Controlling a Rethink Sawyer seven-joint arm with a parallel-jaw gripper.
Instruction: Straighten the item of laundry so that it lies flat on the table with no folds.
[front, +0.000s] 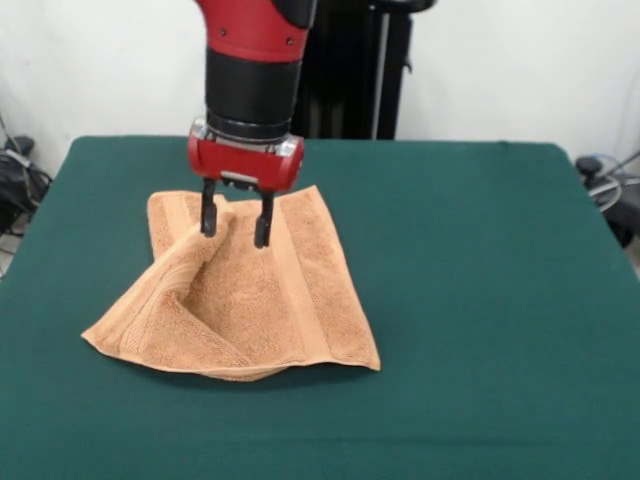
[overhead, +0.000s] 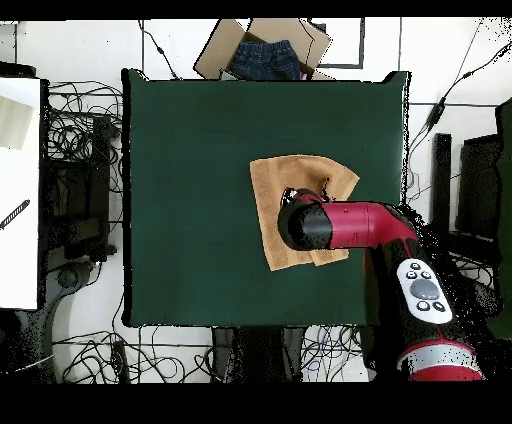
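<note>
The item of laundry (front: 250, 300) is a light orange-tan towel left of centre on the green table (front: 470, 260). Its left side is folded over in a raised diagonal ridge, and the front-left corner sticks out beyond the rest. One woven band runs down its right part. My gripper (front: 236, 225) points straight down over the towel's far part, open, with both black fingertips (front: 208, 218) well above the cloth beside the ridge. In the overhead view the arm (overhead: 345, 225) covers part of the towel (overhead: 290, 178) and hides the gripper.
A cardboard box holding blue jeans (overhead: 262, 55) sits just past the table's top edge in the overhead view. A white surface (overhead: 20, 190) stands at the left, and cables lie on the floor all round. Green felt extends well past the towel on all sides.
</note>
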